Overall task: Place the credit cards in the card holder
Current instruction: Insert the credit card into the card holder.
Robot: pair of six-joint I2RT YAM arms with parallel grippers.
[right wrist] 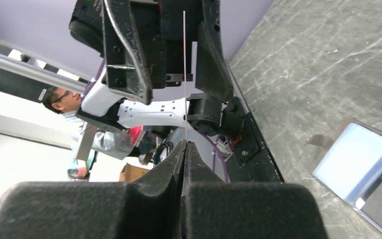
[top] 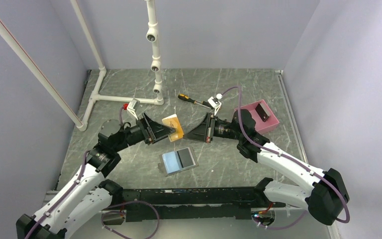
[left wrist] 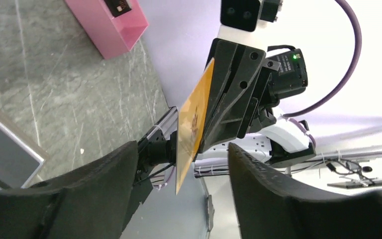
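An orange-brown credit card (top: 173,127) is held on edge above the table between my two grippers. My right gripper (top: 186,135) is shut on it; in the right wrist view (right wrist: 184,144) the card (right wrist: 184,74) shows as a thin line between the closed pads. My left gripper (top: 171,130) is open, and in the left wrist view (left wrist: 183,147) its jaws stand on either side of the card (left wrist: 194,124) without touching it. The card holder (top: 178,160) lies open on the table below, light blue inside, with a dark card (top: 185,158) on its right half.
A pink tray (top: 261,115) at the right holds a dark card (top: 262,110). A yellow-handled screwdriver (top: 191,99) lies behind the grippers. A white pipe frame (top: 154,59) stands at the back left. The holder also shows in the wrist views (left wrist: 5,149) (right wrist: 363,169).
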